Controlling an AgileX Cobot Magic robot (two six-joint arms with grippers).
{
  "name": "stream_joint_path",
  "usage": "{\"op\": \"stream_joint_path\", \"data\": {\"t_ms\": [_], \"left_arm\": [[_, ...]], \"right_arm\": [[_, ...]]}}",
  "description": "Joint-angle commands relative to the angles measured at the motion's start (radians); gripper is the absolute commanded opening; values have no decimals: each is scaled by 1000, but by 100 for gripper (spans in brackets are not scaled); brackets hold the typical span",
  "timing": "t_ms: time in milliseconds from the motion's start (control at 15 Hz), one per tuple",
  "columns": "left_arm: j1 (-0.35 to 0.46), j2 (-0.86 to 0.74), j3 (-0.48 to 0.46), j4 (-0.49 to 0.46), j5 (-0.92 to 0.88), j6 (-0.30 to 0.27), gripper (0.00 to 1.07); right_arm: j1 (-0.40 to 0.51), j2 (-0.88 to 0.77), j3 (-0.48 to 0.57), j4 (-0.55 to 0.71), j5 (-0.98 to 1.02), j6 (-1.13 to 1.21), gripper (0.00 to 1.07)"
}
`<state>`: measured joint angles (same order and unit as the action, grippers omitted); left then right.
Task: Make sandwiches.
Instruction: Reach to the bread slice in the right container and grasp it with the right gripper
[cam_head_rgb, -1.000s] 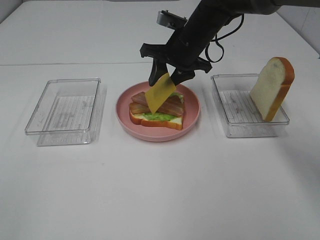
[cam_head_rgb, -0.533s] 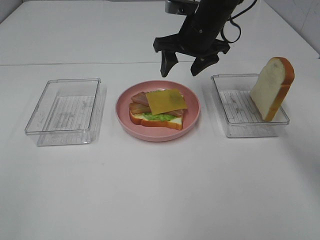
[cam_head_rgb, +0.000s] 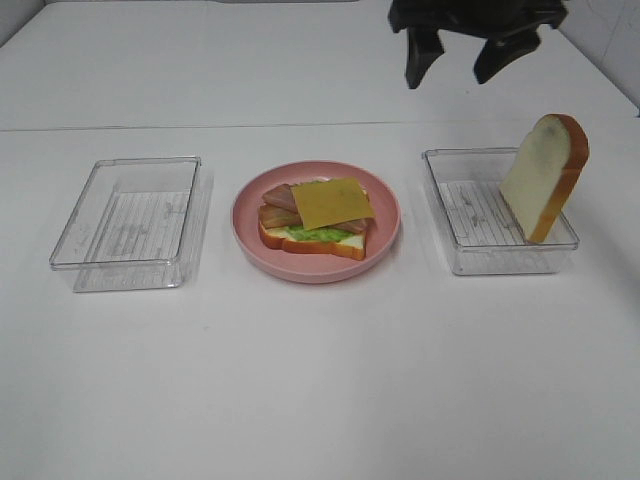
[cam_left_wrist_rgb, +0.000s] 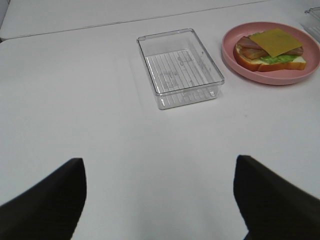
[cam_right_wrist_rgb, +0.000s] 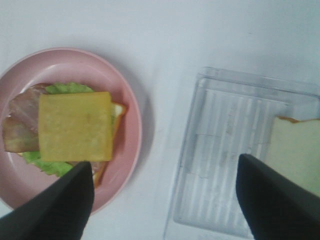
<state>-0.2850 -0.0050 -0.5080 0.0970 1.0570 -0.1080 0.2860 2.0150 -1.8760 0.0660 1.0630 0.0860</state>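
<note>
Cheese slice (cam_head_rgb: 332, 201) tops the open sandwich (cam_head_rgb: 314, 221) — centre plate (cam_head_rgb: 384, 235).
We see both grippers — right gripper (cam_head_rgb: 461, 55), left gripper (cam_left_wrist_rgb: 159, 200) — spread wide, holding nothing.

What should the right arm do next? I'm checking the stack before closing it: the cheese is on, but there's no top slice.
Probably move the open, empty right gripper over to the bread slice leaning upright in the right container and grasp it. The open sandwich on the pink plate ends at the cheese, so only the top bread seems missing.
</note>
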Motion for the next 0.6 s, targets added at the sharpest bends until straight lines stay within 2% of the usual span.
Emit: {"op": "stream_joint_path", "data": {"t_ms": [67,400,600], "left_arm": [[-2,-21,6,1,-7,-3,77],[-2,-21,6,1,-7,-3,77],[-2,-21,6,1,-7,-3,77]], "right_arm": [[-81,-28,-5,-19,89,6,74],[-209,-2,-4,-7,161,-8,74],[-231,42,-4,8,175,-46,74]]}}
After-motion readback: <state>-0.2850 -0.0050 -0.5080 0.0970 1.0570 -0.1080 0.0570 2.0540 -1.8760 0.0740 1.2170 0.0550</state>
